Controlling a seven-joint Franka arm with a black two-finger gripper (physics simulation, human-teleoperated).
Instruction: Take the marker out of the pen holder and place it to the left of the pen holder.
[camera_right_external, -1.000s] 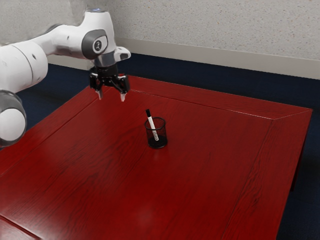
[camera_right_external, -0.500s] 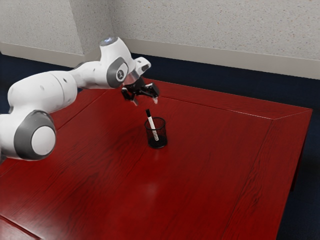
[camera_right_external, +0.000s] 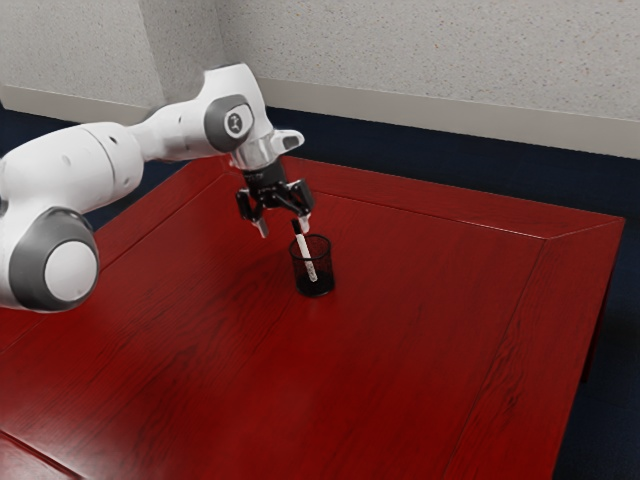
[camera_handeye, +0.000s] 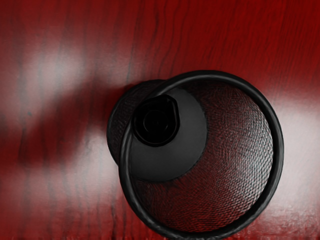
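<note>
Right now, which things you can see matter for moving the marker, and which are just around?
For the job:
- marker, leaning in the pen holder
- pen holder
- gripper, open above it
- table, where the marker should go

Just around:
- wall
- floor

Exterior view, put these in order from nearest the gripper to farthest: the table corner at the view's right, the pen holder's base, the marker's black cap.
1. Marker's black cap: close by the gripper, above the holder's rim.
2. Pen holder's base: lower, on the table.
3. Table corner: far off, at the exterior view's right.
</note>
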